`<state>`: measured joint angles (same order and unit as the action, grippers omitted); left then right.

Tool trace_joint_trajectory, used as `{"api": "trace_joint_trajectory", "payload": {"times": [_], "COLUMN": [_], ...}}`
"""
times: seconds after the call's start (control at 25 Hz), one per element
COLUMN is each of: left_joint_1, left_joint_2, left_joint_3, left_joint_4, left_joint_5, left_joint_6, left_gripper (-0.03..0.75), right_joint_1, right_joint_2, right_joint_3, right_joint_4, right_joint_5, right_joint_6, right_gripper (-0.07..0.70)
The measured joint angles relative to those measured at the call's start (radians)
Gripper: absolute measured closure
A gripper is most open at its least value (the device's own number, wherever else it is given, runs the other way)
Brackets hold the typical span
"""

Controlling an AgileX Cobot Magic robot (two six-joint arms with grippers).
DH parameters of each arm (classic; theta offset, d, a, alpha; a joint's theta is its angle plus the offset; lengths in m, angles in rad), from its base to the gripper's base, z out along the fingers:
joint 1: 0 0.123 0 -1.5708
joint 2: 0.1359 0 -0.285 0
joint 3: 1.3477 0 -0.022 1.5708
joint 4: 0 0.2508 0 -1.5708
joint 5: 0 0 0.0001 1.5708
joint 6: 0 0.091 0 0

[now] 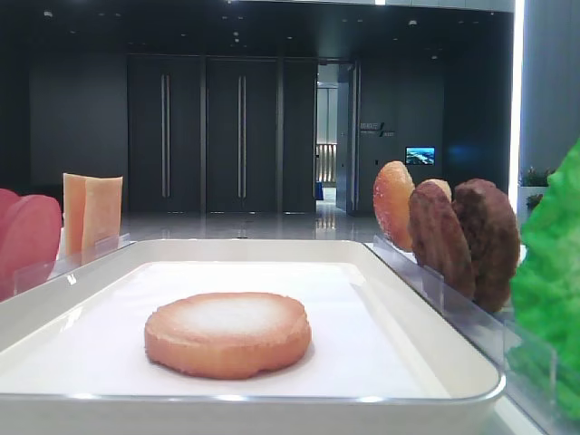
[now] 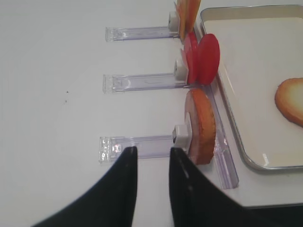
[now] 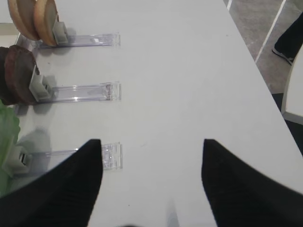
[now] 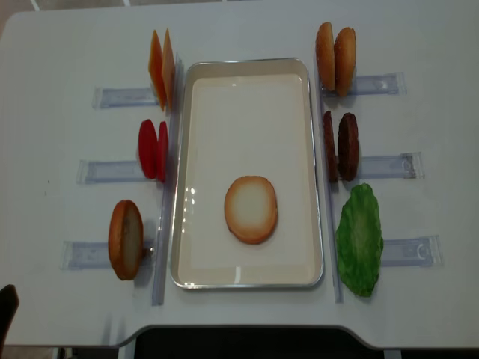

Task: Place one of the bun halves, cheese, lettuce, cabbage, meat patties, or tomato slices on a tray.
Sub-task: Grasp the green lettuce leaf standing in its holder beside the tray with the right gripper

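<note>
one bun half down, next piece waiting

while one bun half (image 4: 251, 209) lies flat on the tray (image 4: 247, 283), stands another bun half (image 2: 202, 125) upright, just ahead-right of the left gripper (image 2: 152, 150); empty, fingers narrowly parted. right gripper (image 3: 151, 144) wide, empty.

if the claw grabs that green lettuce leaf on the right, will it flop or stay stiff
Probably fairly stiff: the lettuce looks like moulded plastic and holds its shape leaning in its holder. Its glossy surface may be slippery. Thin and propped up, it could tip if nudged.
</note>
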<state>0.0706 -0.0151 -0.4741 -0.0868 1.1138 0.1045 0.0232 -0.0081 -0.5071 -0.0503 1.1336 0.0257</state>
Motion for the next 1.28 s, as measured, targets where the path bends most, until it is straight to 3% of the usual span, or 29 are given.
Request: {"api": "trace_joint_trajectory", "payload": {"times": [0.76,1.28], "left_joint_1": [0.0,0.0], "left_joint_2": [0.0,0.0], "left_joint_3": [0.0,0.0], "left_joint_4": [0.0,0.0], "left_joint_5": [0.0,0.0], "left_joint_6": [0.0,0.0], "left_gripper": [0.565,0.566], "right_joint_1": [0.0,0.0], "right_joint_2": [0.005,0.517], "right_joint_3": [-0.011,-0.155], "right_joint_4": [0.045,0.069], "right_joint_5": [0.002,0.03], "right_joint_6": [-0.007,-0.026], "right_gripper": [0.23,0.232]}}
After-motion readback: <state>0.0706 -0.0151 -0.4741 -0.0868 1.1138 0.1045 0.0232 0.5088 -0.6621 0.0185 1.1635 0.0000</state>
